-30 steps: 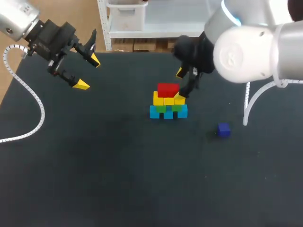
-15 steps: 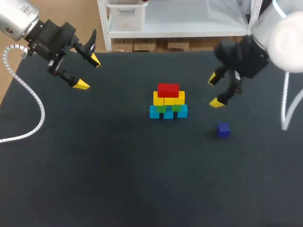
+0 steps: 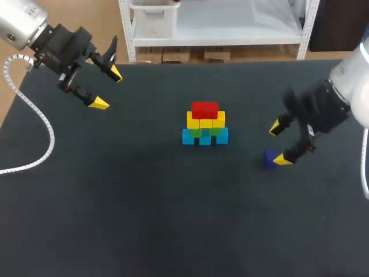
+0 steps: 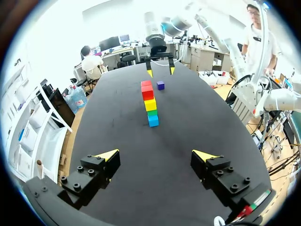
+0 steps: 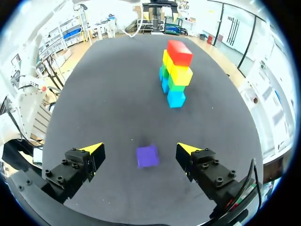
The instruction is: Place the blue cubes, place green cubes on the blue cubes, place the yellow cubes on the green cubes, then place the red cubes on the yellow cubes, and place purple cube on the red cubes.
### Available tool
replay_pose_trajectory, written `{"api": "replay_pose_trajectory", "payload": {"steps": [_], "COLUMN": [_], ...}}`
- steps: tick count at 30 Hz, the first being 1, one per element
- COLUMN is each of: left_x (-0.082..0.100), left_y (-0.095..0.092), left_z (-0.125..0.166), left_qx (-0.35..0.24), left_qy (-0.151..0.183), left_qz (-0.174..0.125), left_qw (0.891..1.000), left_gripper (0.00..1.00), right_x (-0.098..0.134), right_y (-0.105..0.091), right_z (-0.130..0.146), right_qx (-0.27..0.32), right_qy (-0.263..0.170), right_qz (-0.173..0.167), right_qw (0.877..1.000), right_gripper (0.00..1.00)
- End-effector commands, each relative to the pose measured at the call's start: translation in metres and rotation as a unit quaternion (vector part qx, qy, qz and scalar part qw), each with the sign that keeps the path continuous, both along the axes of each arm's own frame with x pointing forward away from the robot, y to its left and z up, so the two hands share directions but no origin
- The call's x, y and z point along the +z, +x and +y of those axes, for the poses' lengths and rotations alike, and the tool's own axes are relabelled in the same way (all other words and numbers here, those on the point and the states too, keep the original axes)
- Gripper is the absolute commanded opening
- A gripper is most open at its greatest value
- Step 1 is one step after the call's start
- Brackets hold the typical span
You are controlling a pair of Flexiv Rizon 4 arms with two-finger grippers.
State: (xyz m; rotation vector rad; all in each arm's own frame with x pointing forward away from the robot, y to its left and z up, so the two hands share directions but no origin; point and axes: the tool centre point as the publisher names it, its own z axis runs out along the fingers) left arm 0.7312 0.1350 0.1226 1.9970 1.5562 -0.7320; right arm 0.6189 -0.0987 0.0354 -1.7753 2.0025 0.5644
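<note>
– Where are the cubes?
– A stack stands upright near the table's middle, a little toward the far edge. Blue cubes (image 3: 205,138) form the bottom row, green cubes (image 3: 196,132) sit on them, yellow cubes (image 3: 206,121) come next, and red cubes (image 3: 204,109) are on top.
– And the purple one?
– The purple cube (image 5: 147,156) lies flat on the table, alone, apart from the stack, toward the right edge.
</note>
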Motion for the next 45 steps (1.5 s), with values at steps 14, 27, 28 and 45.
{"api": "replay_pose_trajectory", "payload": {"steps": [14,27,28,45], "left_x": [-0.001,-0.001,-0.001,-0.001], "left_y": [0.001,0.001,0.001,0.001], "left_z": [0.000,0.000,0.000,0.000], "left_qx": [-0.001,-0.001,-0.001,-0.001], "left_qy": [0.000,0.000,0.000,0.000], "left_qz": [-0.001,-0.001,-0.001,-0.001], "left_qw": [1.000,1.000,1.000,1.000], "left_gripper": [1.00,1.00,1.00,1.00], "right_x": [-0.031,-0.042,-0.043,-0.014], "right_y": [0.012,0.012,0.012,0.017], "right_z": [-0.008,-0.005,-0.004,0.002], "right_qx": [0.042,0.047,0.048,0.014], "right_qy": [0.024,0.025,0.026,0.020], "right_qz": [-0.029,-0.030,-0.030,-0.029], "right_qw": [0.998,0.998,0.998,0.999], "right_gripper": [1.00,0.71,0.50,0.00]}}
